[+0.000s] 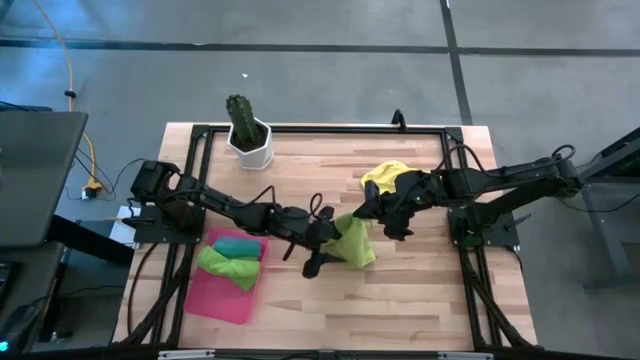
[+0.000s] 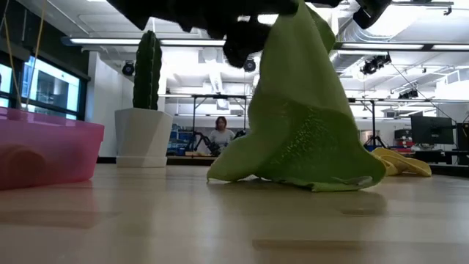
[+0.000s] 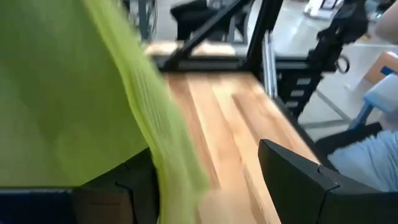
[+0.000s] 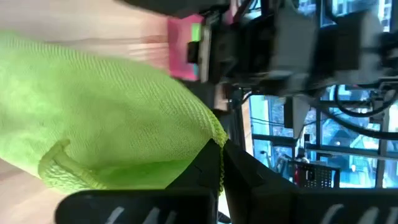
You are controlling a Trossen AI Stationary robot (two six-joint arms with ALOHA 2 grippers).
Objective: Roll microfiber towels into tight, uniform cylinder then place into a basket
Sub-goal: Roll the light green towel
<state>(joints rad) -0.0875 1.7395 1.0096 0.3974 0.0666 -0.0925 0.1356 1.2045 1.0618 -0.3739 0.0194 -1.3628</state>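
Overhead, the wooden table is filling most of the high view, and both dark arms are reaching in toward its middle. The pink basket is lying at about eight o'clock from the table's centre, near the left edge, and it is holding a teal towel with a green towel just beside it, touching it. The lime green towel is hanging near the centre of the table, lifted into a tent shape, its lower edge resting on the wood in the low view. The right gripper is pinching the top corner of this towel with its jaws closed on the cloth, which the right wrist view is showing clearly. The left gripper is sitting just beside the towel at about nine o'clock from it, jaws standing part open with the cloth's edge hanging between its fingers, not clamped. The yellow towel is lying crumpled at about one o'clock from the centre, beneath the right arm. The white pot with a cactus is standing at about eleven o'clock, near the far edge. A person is sitting in the room beyond the table.
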